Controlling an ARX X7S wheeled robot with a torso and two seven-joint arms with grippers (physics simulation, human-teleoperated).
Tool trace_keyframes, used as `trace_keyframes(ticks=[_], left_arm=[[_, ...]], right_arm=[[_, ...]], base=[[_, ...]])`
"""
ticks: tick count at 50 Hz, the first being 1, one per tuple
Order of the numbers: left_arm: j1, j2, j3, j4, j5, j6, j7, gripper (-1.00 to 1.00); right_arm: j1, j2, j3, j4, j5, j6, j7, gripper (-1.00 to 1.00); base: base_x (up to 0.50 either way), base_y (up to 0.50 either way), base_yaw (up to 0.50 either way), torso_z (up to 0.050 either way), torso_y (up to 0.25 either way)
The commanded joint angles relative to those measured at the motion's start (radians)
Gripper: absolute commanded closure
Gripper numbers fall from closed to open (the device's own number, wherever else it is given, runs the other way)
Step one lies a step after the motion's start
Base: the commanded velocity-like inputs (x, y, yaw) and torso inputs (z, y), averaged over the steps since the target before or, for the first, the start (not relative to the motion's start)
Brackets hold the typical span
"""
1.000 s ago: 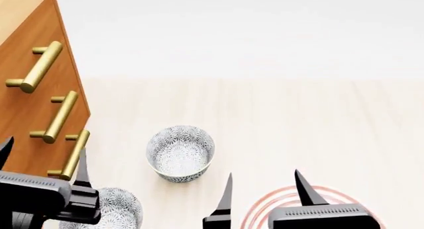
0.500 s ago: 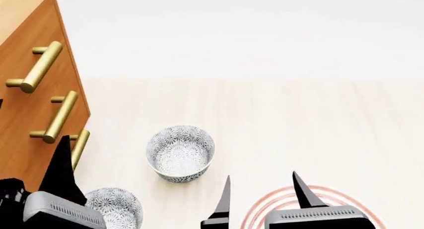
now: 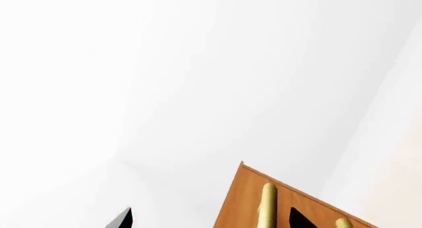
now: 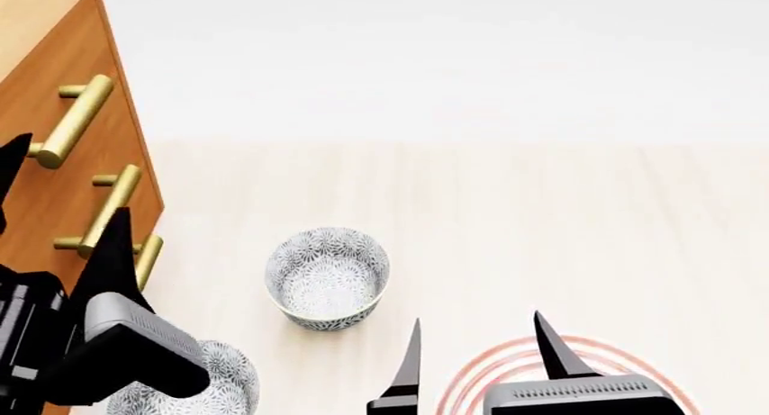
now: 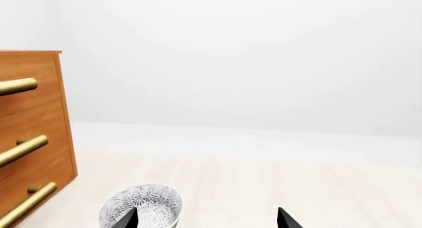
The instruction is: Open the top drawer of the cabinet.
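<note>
At the lower left of the head view, the left pincer (image 4: 54,203) stands with its two black fingers spread apart, one tip near the left edge beside the end of the top handle (image 4: 72,121), the other fingertip (image 4: 114,253) lower, over the front of the cabinet (image 4: 49,64). Nothing sits between the fingers; they are open and empty. The top drawer (image 4: 31,104) lies up and to the left of the pincer, at the upper left of the frame, its front closed flush with the two lower drawers. Its brass bar slants from upper right to lower left, just above the upper finger; I cannot tell whether that finger touches it. In the left wrist view the cabinet's top corner (image 3: 247,188) shows at the lower centre with a brass bar (image 3: 268,205) between two dark fingertips.

Along the bottom edge, right of centre in the head view, the right pincer (image 4: 481,352) is also open and empty, above a red ringed plate (image 4: 474,383) on the pale worktop (image 4: 541,235). A patterned bowl (image 4: 327,278) stands left of it, well apart from the cabinet; a second bowl (image 4: 222,388) shows partly under the left arm.
</note>
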Motion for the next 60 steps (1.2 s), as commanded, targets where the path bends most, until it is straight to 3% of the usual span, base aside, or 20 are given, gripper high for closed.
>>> trace_keyframes(ticks=[1, 15, 24, 46, 60], left_arm=[[-0.138, -0.010, 0.025, -0.158, 0.040, -0.010, 0.003, -1.00], [-0.254, -0.011, 0.052, -0.354, 0.058, -0.011, -0.057, -1.00], [-0.309, -0.031, 0.056, -0.532, 0.065, 0.000, -0.158, -1.00], [-0.331, -0.052, 0.060, -0.652, 0.073, -0.014, -0.214, -1.00], [-0.424, -0.034, 0.085, -0.828, 0.095, -0.016, -0.312, -1.00]], right_arm=[[-0.003, 0.005, 0.000, 0.006, 0.004, -0.012, 0.002, -1.00], [-0.002, 0.007, 0.000, 0.040, 0.010, -0.033, -0.003, -1.00], [-0.011, 0.014, 0.008, 0.036, 0.017, -0.037, 0.002, -1.00], [-0.007, 0.018, -0.005, 0.029, 0.020, -0.033, 0.015, -1.00], [-0.015, 0.026, 0.002, 0.030, 0.028, -0.045, 0.018, -1.00]], base=[[0.00, 0.00, 0.00, 0.000, 0.000], [0.00, 0.00, 0.00, 0.000, 0.000], [0.00, 0.00, 0.00, 0.000, 0.000], [0.00, 0.00, 0.00, 0.000, 0.000], [0.00, 0.00, 0.00, 0.000, 0.000]])
